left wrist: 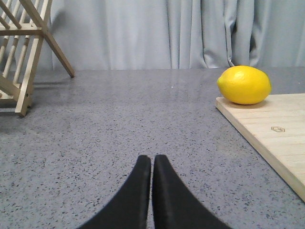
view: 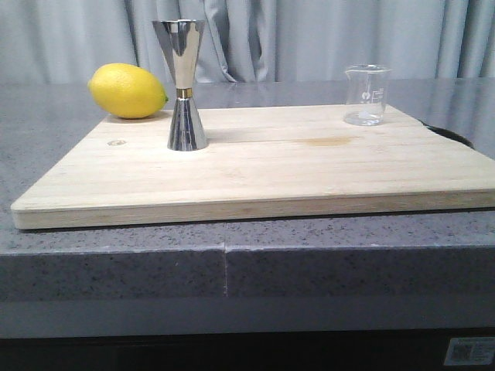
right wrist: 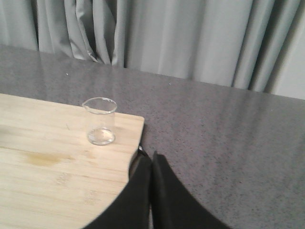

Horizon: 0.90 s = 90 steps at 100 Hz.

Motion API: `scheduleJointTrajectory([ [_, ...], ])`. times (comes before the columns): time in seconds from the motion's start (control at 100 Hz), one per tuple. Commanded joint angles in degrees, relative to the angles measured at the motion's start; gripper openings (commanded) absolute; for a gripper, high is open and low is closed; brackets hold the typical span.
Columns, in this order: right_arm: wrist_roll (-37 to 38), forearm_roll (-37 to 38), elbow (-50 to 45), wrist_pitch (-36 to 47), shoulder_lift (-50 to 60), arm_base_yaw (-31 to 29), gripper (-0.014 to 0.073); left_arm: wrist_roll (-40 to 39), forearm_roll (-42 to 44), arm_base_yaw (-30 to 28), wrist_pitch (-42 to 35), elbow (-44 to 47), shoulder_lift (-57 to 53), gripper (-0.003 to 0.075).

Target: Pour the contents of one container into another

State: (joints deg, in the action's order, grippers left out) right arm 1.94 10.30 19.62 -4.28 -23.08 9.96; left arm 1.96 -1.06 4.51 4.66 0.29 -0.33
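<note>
A small clear glass beaker (view: 366,94) (right wrist: 100,121) stands upright near the far right corner of the wooden board (view: 263,166). Whether it holds liquid I cannot tell. The tall steel jigger (view: 184,85) with a gold band at its waist stands upright on the board's left part. My right gripper (right wrist: 151,157) is shut and empty, low beside the board's right edge, short of the beaker; its dark tip (view: 447,134) does not show in the front view. My left gripper (left wrist: 152,159) is shut and empty over the bare counter, left of the board (left wrist: 271,138).
A yellow lemon (view: 128,90) (left wrist: 244,85) lies at the board's far left corner, just behind and left of the jigger. A wooden dish rack (left wrist: 23,52) stands on the grey speckled counter (view: 255,255) far to the left. Grey curtains hang behind.
</note>
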Motion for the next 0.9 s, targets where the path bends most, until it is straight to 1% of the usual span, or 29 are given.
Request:
scheduleJointTrajectory([
  [0.0, -1.1, -2.9, -2.7, 10.1, 2.7, -0.4, -0.0071, 0.1, -0.5, -0.1, -4.7, 1.6, -1.3, -0.0019],
  [0.14, -1.1, -6.0, -9.1, 12.6, 8.9, -0.4, -0.0072, 0.1, -0.5, -0.1, -4.7, 1.6, -1.3, -0.0019],
  [0.24, -1.1, -7.8, -13.0, 13.4, 12.9, -2.3, -0.0072, 0.1, -0.5, -0.1, -4.7, 1.6, -1.3, -0.0019],
  [0.38, -1.0, -7.9, -17.3, 14.5, 19.5, -5.6, -0.0072, 0.1, -0.5, -0.1, -4.7, 1.6, -1.3, -0.0019],
  [0.49, -1.0, -7.9, -19.8, 14.5, 25.0, -6.4, -0.0072, 0.1, -0.5, -0.1, -4.7, 1.6, -1.3, -0.0019],
  [0.54, -1.0, -8.0, -21.0, 16.4, 24.6, -6.4, -0.0071, 0.1, -0.5, -0.1, -4.7, 1.6, -1.3, -0.0019],
  [0.57, -0.9, -8.0, -20.8, 14.6, 24.5, -6.4, -0.0072, 0.1, -0.5, -0.1, -4.7, 1.6, -1.3, -0.0019],
  [0.89, -0.9, -9.7, -20.8, 11.6, 24.7, -7.9, -0.0071, 0.1, -0.5, -0.1, -4.7, 1.6, -1.3, -0.0019],
])
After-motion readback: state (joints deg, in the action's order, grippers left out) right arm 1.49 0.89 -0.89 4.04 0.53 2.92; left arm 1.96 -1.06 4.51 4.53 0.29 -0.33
